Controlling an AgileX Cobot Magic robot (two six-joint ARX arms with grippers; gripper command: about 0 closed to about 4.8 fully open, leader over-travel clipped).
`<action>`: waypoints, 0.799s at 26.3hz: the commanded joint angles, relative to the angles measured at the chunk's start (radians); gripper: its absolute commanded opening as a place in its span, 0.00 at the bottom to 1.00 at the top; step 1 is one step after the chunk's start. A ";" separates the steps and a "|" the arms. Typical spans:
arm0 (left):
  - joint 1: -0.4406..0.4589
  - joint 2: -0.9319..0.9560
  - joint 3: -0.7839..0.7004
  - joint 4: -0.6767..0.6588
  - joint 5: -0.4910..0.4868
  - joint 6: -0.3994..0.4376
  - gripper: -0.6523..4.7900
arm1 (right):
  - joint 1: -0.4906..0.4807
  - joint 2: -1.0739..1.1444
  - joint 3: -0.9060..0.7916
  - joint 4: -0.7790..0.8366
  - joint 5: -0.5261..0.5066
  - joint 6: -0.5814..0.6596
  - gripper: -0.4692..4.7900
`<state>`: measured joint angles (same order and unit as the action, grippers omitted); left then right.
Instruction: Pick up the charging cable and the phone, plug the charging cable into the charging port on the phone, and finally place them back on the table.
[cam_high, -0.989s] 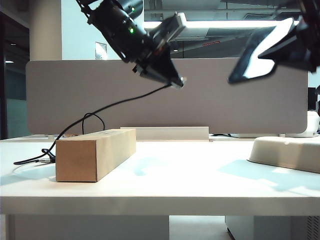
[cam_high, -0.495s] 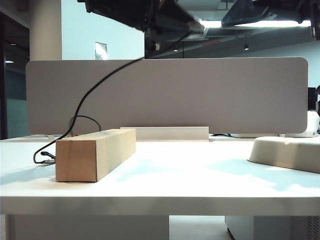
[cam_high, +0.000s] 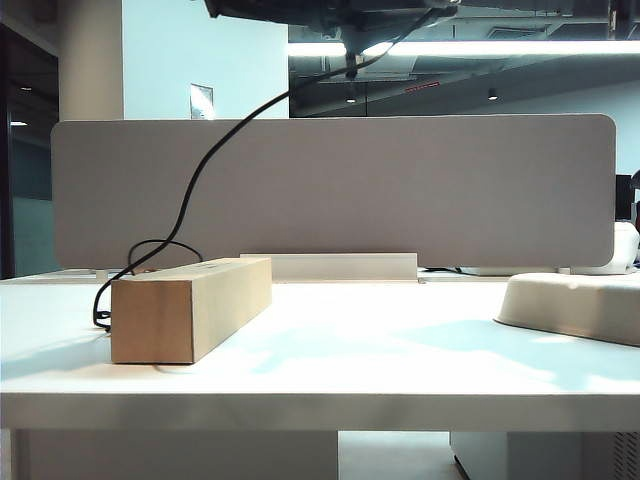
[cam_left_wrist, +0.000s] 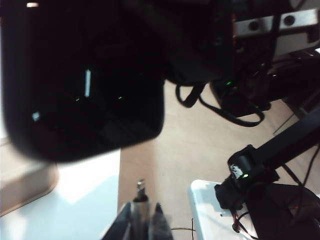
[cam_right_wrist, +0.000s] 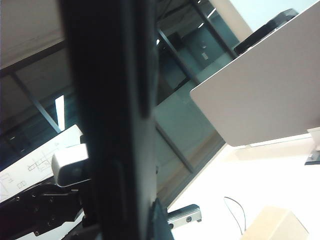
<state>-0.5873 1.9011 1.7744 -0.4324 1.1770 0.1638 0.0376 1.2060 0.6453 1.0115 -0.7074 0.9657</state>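
In the left wrist view my left gripper (cam_left_wrist: 143, 220) is shut on the charging cable's plug (cam_left_wrist: 141, 200), whose silvery tip points at the phone (cam_left_wrist: 85, 75). The phone is a big glossy black slab with a rounded corner, a short gap beyond the tip. My right gripper (cam_right_wrist: 125, 227) is shut on the phone (cam_right_wrist: 115, 125), seen edge-on as a dark band. The charging port does not show. From the exterior, the black charging cable (cam_high: 200, 170) hangs from the left arm's dark body (cam_high: 300, 8) at the top edge down behind the box. The phone is out of that view.
A cardboard box (cam_high: 190, 305) lies on the left of the white table (cam_high: 400, 370). A beige rounded tray (cam_high: 570, 300) sits at the right. A grey divider panel (cam_high: 400, 190) closes off the back.
Both arms have risen to the top edge of the exterior view. The phone has left that view. The cable is pulled higher and its slack on the table is drawn in toward the box.
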 joint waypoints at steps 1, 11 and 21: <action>-0.005 -0.008 0.005 0.041 0.013 -0.007 0.11 | 0.000 -0.007 0.012 0.041 0.005 0.022 0.08; -0.003 -0.007 0.005 0.091 0.012 -0.007 0.11 | 0.017 -0.006 0.012 0.041 -0.032 0.063 0.08; 0.009 -0.008 0.005 0.108 0.014 -0.008 0.11 | 0.034 -0.006 0.012 0.027 -0.055 0.050 0.08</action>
<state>-0.5777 1.9007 1.7748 -0.3546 1.1877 0.1593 0.0654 1.2060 0.6460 1.0115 -0.7326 1.0245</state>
